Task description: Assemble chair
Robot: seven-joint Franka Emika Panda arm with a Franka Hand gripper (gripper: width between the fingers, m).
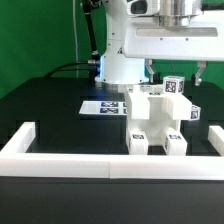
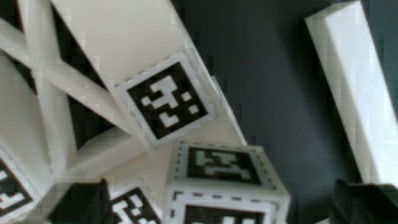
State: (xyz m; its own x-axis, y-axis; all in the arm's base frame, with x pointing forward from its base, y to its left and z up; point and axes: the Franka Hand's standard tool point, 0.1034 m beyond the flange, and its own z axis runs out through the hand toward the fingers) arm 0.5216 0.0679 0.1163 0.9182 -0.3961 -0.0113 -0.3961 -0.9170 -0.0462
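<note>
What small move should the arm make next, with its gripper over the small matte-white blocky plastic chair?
Probably close the jaws. The two-finger gripper stands open, its jaws either side of the small tagged white block atop the matte-white chair with gaps showing, so nothing seems held. Closing the jaws should grip the block.

The matte-white chair (image 1: pixel 150 115) lies tipped over, partly assembled, with black-and-white tags on its blocky pieces.

The chair (image 1: pixel 155 120) is matte white, its square tags (image 2: pixel 169 100) patterned black-and-white. The table (image 1: pixel 50 110) is black, the backdrop (image 1: pixel 30 30) green.
</note>
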